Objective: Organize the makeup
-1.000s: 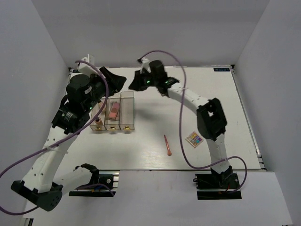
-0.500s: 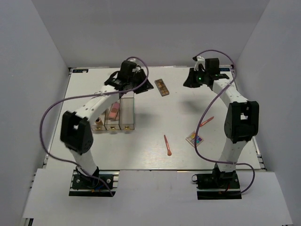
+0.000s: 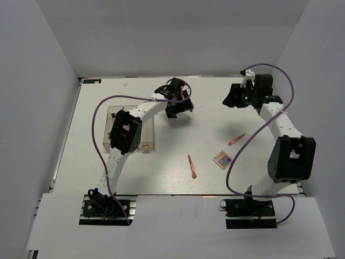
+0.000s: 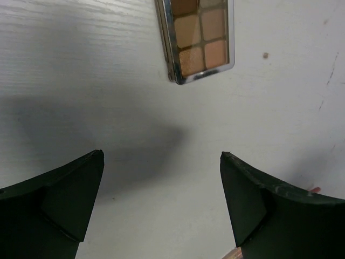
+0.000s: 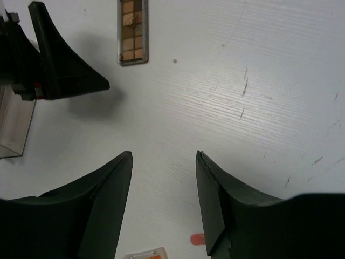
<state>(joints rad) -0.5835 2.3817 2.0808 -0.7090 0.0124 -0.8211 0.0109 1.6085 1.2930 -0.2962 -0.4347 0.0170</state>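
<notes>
My left pincer [image 4: 161, 162] hovering low over worktop [image 4: 81, 65], jaws spread wide, pinching nothing. Brown palette [image 4: 199, 38] lying flat just ahead of tips, not touching. My right pincer [image 5: 164, 156] hanging at far right, jaws partly spread, nothing between. Multicolour palette [image 3: 222, 159], coral applicator [image 3: 192, 166] and second applicator [image 3: 236, 139] lying loose, well apart from organizer [image 3: 146, 127].
</notes>
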